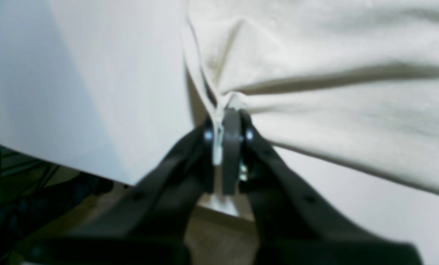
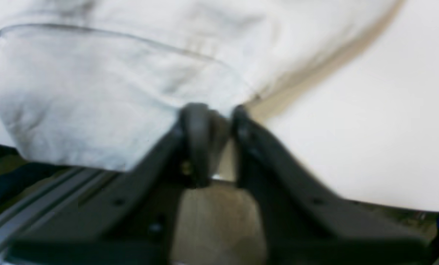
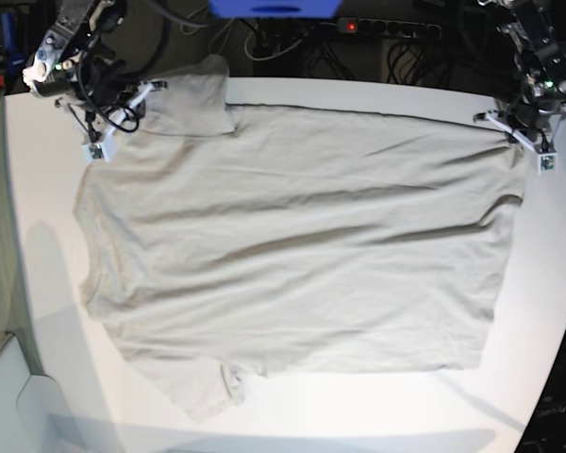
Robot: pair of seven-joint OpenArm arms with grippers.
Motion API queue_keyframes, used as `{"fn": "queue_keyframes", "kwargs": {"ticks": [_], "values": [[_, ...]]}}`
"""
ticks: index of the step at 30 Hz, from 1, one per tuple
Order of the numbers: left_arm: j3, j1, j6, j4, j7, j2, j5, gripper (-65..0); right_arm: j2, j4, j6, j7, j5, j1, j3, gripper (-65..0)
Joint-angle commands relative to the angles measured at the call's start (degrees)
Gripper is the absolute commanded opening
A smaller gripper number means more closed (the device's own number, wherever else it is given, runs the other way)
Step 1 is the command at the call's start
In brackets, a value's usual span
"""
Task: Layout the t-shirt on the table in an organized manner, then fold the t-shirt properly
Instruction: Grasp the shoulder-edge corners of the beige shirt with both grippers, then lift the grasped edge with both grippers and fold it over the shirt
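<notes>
While the t-shirt is spread nearly flat across the white desk, shallow creases are seen and no fold is made yet. The left tool is clamped on the hem corner. The right tool is closed narrow at the sleeve edge; a grip cannot be confirmed. Cables are seen beyond the far edge, off the desk.

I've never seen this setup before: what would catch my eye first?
A big beige t-shirt lies spread across most of the white table, neck toward the base view's left. At the far edge, the left gripper pinches a hem corner, its jaws shut on the cloth, while the right gripper is closing on the shirt beside a sleeve.
</notes>
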Motion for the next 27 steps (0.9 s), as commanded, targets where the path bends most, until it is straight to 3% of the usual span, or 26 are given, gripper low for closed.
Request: {"fn": "queue_keyframes", "kwargs": {"ticks": [1,11,17,21,27], "values": [[-0.1,0.5,0.6,0.2,2.1,-0.3,1.1,-63.7,-0.4,-0.5,0.8,-3.1,-1.2,-1.0,-0.1,-64.0],[-0.5,0.0,0.6,0.6,2.1,0.7,0.6,-63.7,-0.4,6.2,0.8,-3.1,2.0,0.6,0.1,-65.0],[-0.5,0.4,0.6,6.9,2.2,0.9,0.6,-63.7,-0.2,10.1,0.8,-3.9,3.6,1.5,0.1,-65.0],[-0.6,0.8,0.6,10.6,2.2,0.9,0.6,-63.7,2.4,10.1,0.8,-7.7,7.3,2.9,0.2,-65.0],[-3.4,1.6,0.2,13.8,2.2,0.9,0.6,-63.7,5.9,10.1,0.8,-8.6,14.4,3.0,0.2,-65.0]]}}
